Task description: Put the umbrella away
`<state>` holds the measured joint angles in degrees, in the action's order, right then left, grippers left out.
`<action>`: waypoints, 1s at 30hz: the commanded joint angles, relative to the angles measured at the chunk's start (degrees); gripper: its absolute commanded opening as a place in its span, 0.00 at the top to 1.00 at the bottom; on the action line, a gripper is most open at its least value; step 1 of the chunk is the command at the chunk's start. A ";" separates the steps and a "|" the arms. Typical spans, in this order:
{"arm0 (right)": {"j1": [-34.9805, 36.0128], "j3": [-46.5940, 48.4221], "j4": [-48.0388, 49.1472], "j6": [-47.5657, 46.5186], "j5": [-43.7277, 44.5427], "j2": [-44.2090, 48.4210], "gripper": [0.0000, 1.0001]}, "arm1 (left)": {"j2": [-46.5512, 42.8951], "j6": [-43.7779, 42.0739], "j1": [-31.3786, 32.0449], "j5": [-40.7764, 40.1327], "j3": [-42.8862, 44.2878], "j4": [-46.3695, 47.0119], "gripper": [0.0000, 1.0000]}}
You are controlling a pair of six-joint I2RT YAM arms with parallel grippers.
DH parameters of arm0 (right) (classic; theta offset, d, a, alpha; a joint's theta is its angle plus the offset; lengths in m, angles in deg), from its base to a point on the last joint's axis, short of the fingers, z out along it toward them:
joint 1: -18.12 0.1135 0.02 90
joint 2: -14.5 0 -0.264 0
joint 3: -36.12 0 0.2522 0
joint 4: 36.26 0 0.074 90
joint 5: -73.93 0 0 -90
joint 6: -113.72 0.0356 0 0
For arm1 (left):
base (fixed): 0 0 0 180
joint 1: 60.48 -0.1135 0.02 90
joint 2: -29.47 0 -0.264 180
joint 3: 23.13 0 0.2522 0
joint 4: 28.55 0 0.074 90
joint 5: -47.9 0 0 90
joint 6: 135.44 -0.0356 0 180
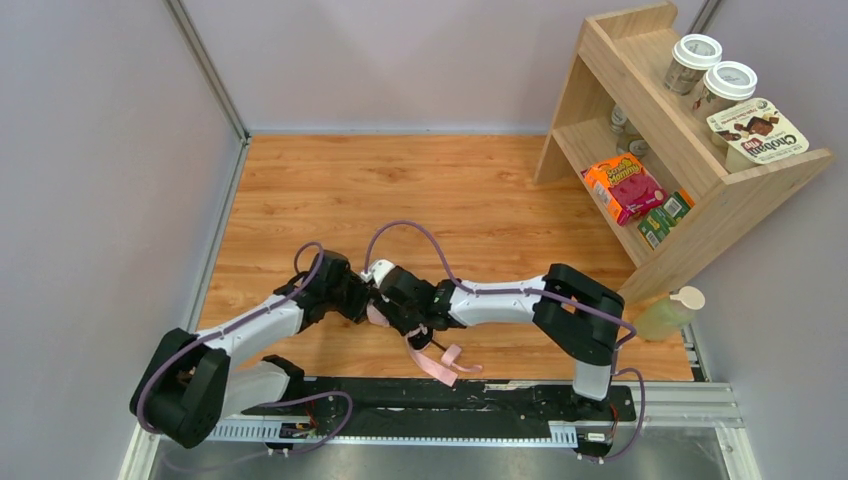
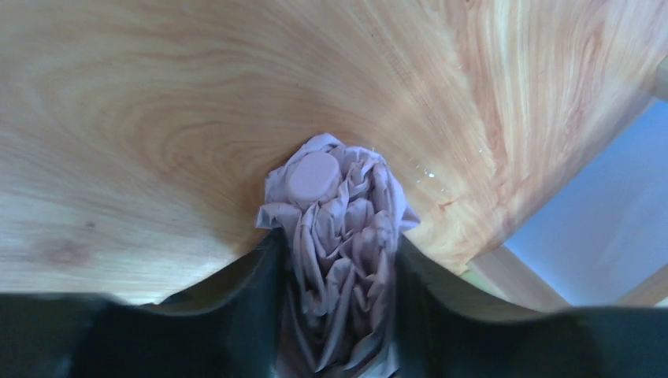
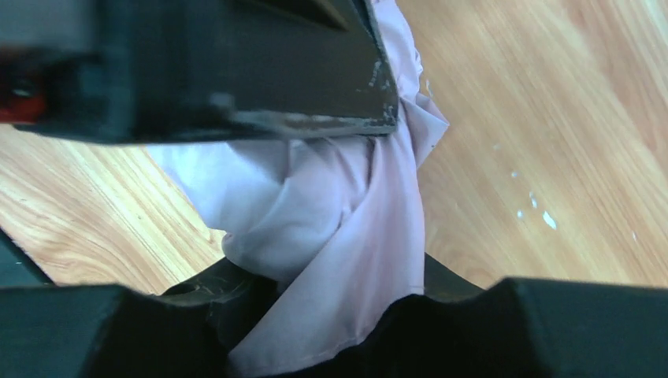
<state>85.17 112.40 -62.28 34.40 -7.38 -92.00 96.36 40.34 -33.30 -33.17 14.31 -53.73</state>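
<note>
The pink umbrella [image 2: 346, 213] is near the middle of the counter's [image 1: 400, 190] near edge. The left gripper [image 2: 335, 260] squeezes its scrunched, wrinkly bundle just under the round, smooth cap [image 2: 313, 177], likely so the folds do not spring open. The right gripper [image 3: 323, 315] pinches a loose flap of the thin, soft cloth from the other side, probably to help tuck it in, and the flat strap [image 1: 437, 364] lies loose on the wood.
</note>
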 commanded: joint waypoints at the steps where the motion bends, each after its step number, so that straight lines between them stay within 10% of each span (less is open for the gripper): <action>1: -5.69 -5.83 1.26 -2.41 -14.11 -6.00 1.00 | -6.15 -3.85 -0.90 -3.39 -3.73 -3.45 0.27; 8: -12.72 -4.34 2.76 -1.36 -32.83 -6.18 1.00 | -14.42 -9.31 -1.25 -4.53 -3.65 -2.20 0.24; 15: -17.03 1.45 0.75 -0.92 -47.17 -8.02 1.00 | -3.63 -8.26 -1.16 -0.32 -1.10 1.48 0.23; 27: -16.69 7.26 -4.80 -3.29 -47.98 -10.40 1.00 | 2.71 -6.42 4.98 -2.77 2.25 -1.06 0.22; 30: -14.93 7.53 -6.64 -4.09 -40.70 -9.00 1.00 | 4.73 -4.83 5.16 -2.96 -0.29 0.60 0.58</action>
<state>66.46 119.90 -64.44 33.09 -56.56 -100.21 98.39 34.55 -30.68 -38.75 16.45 -52.28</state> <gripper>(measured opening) 0.422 0.626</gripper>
